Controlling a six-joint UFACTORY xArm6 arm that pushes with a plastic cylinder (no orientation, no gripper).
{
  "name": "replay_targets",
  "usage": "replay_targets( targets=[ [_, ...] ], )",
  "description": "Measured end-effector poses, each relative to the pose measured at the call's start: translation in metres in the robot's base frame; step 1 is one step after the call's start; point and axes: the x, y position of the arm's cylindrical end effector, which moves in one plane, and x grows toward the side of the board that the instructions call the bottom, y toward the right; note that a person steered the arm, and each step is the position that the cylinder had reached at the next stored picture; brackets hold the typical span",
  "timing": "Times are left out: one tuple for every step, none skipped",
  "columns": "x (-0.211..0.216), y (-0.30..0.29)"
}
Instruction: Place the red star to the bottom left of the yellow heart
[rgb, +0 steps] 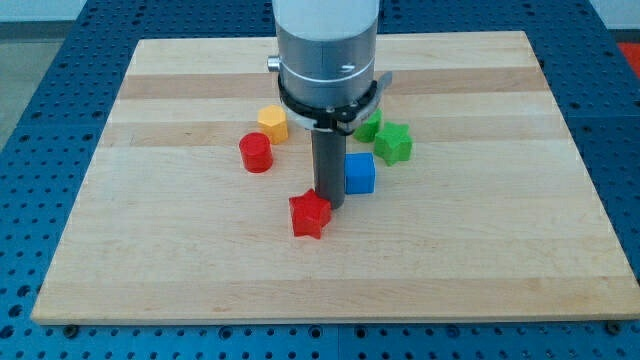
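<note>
At centre frame, my tip (329, 203) touches the upper right edge of the red star-shaped block (309, 215) on the pale wooden board (150, 250). There's no pincer, just the rod. I can't find the yellow heart; a yellow hexagonal block (272, 123) sits upper left.

Red star (310, 214) lies flat, below-right of the yellow block (272, 123).

No legible text, label, brand, number or sign appears anywhere in this view. The wooden board (480, 250) shows only plain grain, and the coloured blocks resting on it, together with the arm's grey housing (327, 50) above it, carry no readable markings.
</note>
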Motion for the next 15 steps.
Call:
replay_targets(
  targets=[
    [0.015, 0.000],
    [0.038, 0.000],
    [0.066, 0.000],
    [0.089, 0.000],
    [0.091, -0.006],
    [0.091, -0.019],
    [0.091, -0.020],
    [0.089, -0.020],
    [0.084, -0.020],
    [0.083, -0.020],
    [0.073, -0.020],
    [0.064, -0.024],
    [0.054, -0.033],
    [0.040, -0.040],
    [0.025, -0.047]
  ],
)
